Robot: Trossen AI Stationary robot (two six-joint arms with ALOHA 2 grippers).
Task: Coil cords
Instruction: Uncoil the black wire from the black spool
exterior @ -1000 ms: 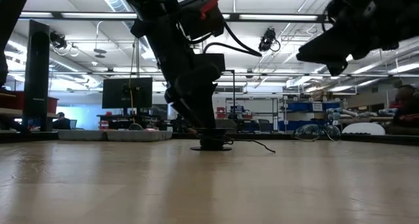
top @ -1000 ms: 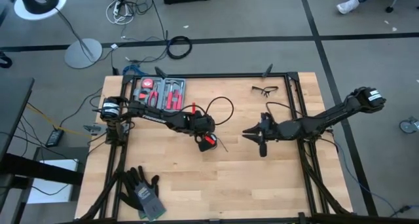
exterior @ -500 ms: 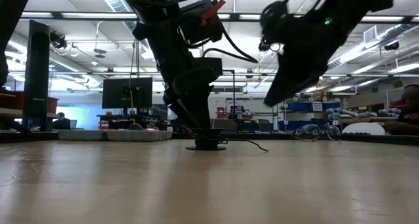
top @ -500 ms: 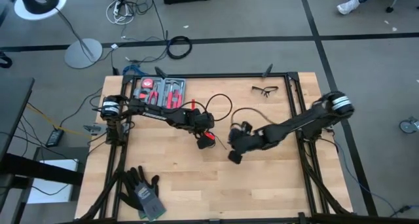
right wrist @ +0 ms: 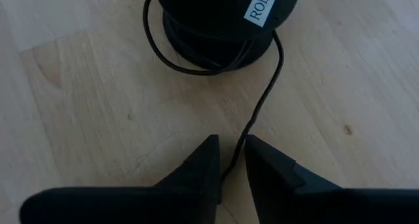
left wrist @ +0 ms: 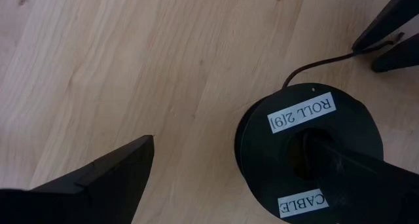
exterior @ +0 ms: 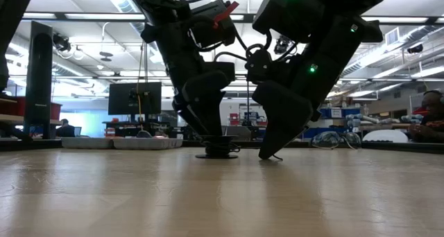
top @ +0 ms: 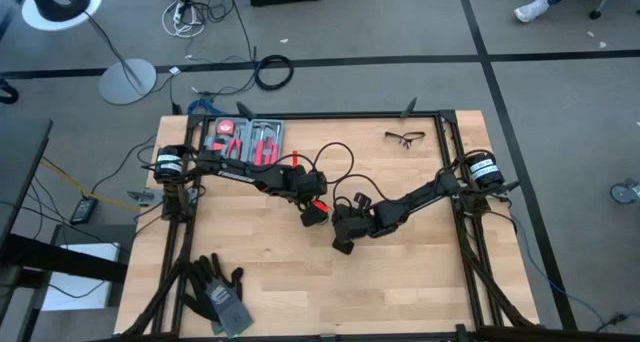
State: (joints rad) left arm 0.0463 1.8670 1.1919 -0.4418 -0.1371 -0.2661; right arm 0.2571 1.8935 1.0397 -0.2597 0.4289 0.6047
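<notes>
Where it hung well apart a second ago, the right end effector (right wrist: 229,160) now closes on the cord (right wrist: 262,106) beside the spool (left wrist: 308,152).

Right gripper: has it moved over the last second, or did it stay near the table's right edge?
Yes. In the high view the right gripper has swung left, away from the safety glasses, down beside the spool under the left gripper. Its fingertips now straddle the cord.

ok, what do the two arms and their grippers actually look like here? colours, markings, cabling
Both arms are dark, nearly black, with jointed links. Each has a silver-white round cap at its base joint. The left gripper carries red parts near the wrist, and a thin black cable loops off that arm. The right gripper has matte black wedge-shaped fingers tapering to points. In the low view, green indicator lights glow on the right arm's housing.
</notes>
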